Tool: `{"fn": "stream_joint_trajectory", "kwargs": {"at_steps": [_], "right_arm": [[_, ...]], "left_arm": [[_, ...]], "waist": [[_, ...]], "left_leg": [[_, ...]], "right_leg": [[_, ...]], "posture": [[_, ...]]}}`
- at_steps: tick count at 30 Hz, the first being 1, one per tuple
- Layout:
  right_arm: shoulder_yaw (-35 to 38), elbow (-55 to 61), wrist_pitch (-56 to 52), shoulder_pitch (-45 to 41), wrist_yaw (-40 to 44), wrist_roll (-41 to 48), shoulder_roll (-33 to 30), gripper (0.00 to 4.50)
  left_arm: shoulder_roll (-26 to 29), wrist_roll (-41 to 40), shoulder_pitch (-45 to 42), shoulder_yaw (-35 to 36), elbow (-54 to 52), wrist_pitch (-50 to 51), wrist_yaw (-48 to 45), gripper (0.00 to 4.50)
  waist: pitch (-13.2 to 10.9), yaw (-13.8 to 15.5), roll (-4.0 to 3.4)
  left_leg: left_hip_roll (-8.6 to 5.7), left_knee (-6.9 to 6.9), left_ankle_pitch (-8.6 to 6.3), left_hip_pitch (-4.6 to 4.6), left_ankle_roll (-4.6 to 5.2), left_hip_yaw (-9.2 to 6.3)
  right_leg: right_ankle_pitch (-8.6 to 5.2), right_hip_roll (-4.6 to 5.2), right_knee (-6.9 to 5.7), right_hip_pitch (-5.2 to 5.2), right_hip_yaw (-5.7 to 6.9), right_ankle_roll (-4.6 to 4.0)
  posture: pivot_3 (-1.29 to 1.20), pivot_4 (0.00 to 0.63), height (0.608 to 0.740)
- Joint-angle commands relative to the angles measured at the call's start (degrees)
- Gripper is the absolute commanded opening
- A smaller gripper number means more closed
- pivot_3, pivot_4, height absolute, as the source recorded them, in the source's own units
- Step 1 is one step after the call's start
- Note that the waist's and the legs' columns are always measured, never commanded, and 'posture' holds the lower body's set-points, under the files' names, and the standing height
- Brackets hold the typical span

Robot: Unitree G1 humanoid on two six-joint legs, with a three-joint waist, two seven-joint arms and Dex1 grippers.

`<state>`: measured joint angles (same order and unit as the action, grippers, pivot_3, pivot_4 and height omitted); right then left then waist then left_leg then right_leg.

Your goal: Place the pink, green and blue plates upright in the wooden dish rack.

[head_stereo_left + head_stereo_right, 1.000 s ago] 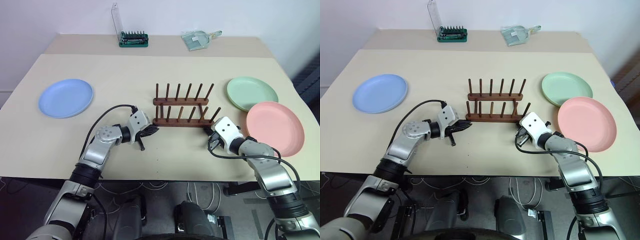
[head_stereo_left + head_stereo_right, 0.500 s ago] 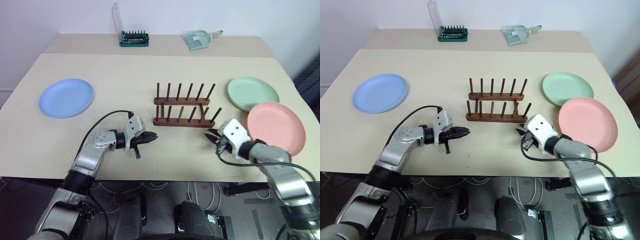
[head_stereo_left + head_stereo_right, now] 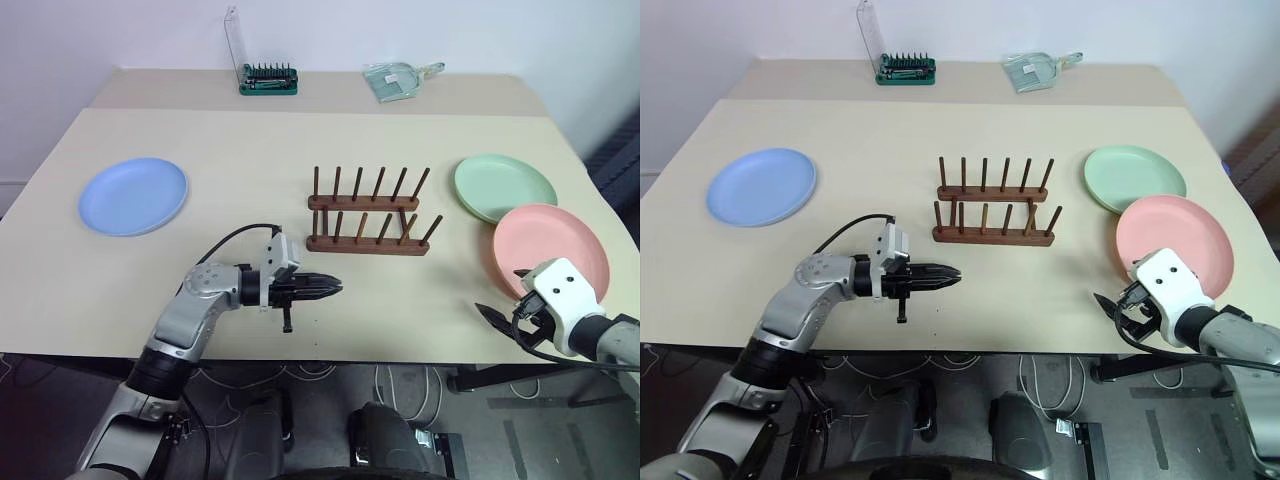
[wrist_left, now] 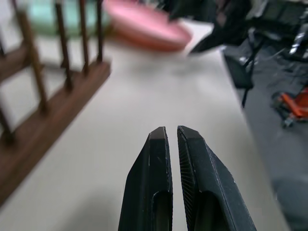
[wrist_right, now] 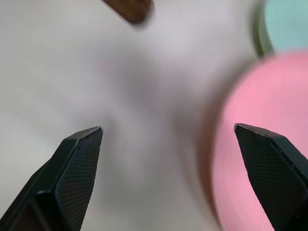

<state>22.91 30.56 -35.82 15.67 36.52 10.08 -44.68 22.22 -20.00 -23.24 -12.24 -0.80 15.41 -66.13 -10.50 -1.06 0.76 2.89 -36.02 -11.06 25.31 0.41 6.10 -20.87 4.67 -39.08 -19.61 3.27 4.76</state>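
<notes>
All three plates lie flat; the right hand gapes empty, probably approaching the round pink plastic plate at the bench's right edge; the left hand is closed, empty. Next: grip its rim.

Beige table, carrying blue plate, wooden dish rack, green plate, pink plate, green case, dustpan.

Bright, even room light, soft shadows under the wooden dish rack. Both wrist views blur heavily beyond the fingers.
</notes>
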Motion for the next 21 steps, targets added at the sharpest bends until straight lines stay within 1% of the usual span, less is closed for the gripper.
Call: {"fn": "stream_joint_trajectory", "kwargs": {"at_steps": [1, 5, 8, 10, 15, 18, 21], "right_arm": [[-0.83, -2.64, 2.81, -0.87, -4.04, -3.87, 0.93, 4.46], [-2.57, -7.36, 5.08, -2.5, -6.63, -6.4, 1.54, 4.46], [-3.39, -9.03, 6.21, -3.32, -6.82, -6.52, 1.85, 3.65], [-4.04, -10.16, 7.02, -3.86, -7.27, -7.09, 1.88, 2.72], [-4.66, -9.42, 7.23, -3.52, -7.59, -8.11, 1.76, 0.07], [-4.0, -7.33, 6.6, -2.68, -6.9, -8.1, 1.23, 0.02], [-3.46, -4.34, 5.56, -1.3, -5.89, -9.38, -0.79, 0.02]], "left_arm": [[-0.43, -0.73, -0.52, 0.51, 0.17, -2.72, -0.73, 0.33], [-0.45, -0.33, -0.39, 0.5, 2.1, -4.72, -1.08, 0.33], [-0.37, -0.29, -0.21, 0.64, 2.94, -5.46, -1.0, 0.33], [-0.36, -0.34, -0.08, 0.71, 3.13, -5.38, -0.75, 0.33], [-0.26, -0.65, 0.34, 0.77, 2.62, -4.86, -0.01, 0.33], [-0.37, -0.79, 0.23, 0.6, 2.52, -4.62, 0.19, 0.33], [-0.57, -0.73, -0.21, 0.38, 2.85, -4.58, 0.17, 0.33]], "waist": [[0.06, 0.0, -0.1], [0.06, 0.31, -0.11], [0.06, 0.36, -0.11], [0.07, 0.36, -0.11], [0.07, 0.34, -0.11], [0.07, 0.37, -0.11], [0.07, 0.35, -0.11]], "left_leg": [[0.01, 0.01, 0.0, -0.01, -0.01, 0.0], [-0.02, 0.01, 0.14, 0.02, -0.22, 0.01], [-0.04, 0.0, 0.14, 0.02, -0.23, 0.02], [-0.03, 0.01, 0.14, 0.02, -0.23, 0.02], [-0.03, 0.02, 0.14, 0.02, -0.23, 0.02], [-0.02, 0.01, 0.14, 0.02, -0.23, 0.02], [-0.03, 0.02, 0.14, 0.03, -0.23, 0.02]], "right_leg": [[0.0, -0.01, 0.0, 0.0, 0.0, 0.0], [0.0, -0.01, 0.01, -0.01, 0.0, 0.01], [-0.01, -0.01, 0.02, -0.01, 0.0, 0.01], [-0.01, -0.01, 0.02, -0.02, 0.0, 0.01], [-0.01, 0.0, 0.01, -0.02, 0.0, 0.01], [-0.01, 0.0, 0.02, -0.01, 0.0, 0.01], [-0.01, 0.01, 0.02, -0.01, 0.0, 0.02]], "posture": [[0.0, 0.15, 0.732], [0.0, 0.15, 0.732], [0.0, 0.15, 0.732], [0.0, 0.15, 0.732], [0.0, 0.15, 0.732], [0.0, 0.15, 0.732], [0.0, 0.15, 0.732]]}}
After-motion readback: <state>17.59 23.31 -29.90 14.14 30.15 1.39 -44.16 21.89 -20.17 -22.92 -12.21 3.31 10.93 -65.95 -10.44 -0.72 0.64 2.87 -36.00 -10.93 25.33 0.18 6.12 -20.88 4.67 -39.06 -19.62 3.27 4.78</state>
